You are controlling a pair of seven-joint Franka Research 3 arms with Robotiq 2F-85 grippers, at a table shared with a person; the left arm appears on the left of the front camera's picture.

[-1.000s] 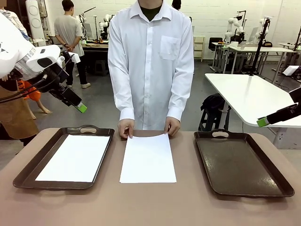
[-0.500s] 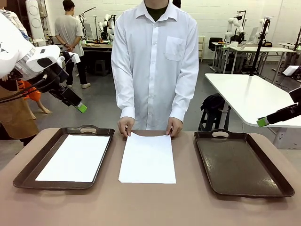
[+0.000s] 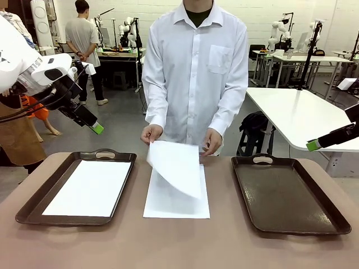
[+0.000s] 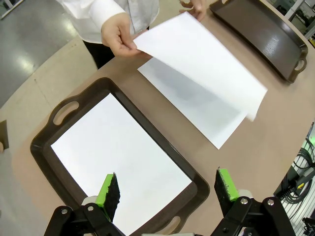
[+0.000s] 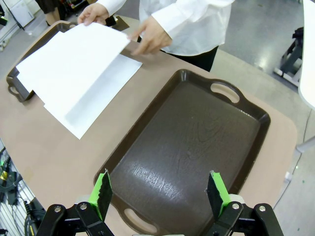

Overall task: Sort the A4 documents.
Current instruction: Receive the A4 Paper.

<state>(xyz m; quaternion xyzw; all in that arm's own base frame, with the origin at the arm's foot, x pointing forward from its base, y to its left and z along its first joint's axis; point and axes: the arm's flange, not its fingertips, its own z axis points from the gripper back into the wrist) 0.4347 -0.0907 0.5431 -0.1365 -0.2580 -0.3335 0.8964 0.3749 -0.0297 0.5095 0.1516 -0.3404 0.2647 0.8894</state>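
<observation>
A stack of white A4 documents (image 3: 176,203) lies on the table between two dark brown trays. The person holds the top sheet (image 3: 175,166) lifted by one corner in one hand (image 3: 150,134); it hangs curled over the stack. Their other hand (image 3: 212,143) is at the stack's far edge. Another sheet (image 3: 88,187) lies flat in the left tray (image 3: 29,208). The right tray (image 3: 289,193) holds nothing. My left gripper (image 3: 97,128) hovers high above the left tray, open and holding nothing (image 4: 167,189). My right gripper (image 3: 312,145) hangs open above the right tray (image 5: 158,194).
The person in a white shirt stands at the table's far edge, behind the stack. A white table (image 3: 297,115) stands beyond the right side. The tan tabletop (image 3: 179,244) in front of the trays is bare.
The person has lifted the top sheet off the stack, one hand rising with its corner. Neither arm has moved.
</observation>
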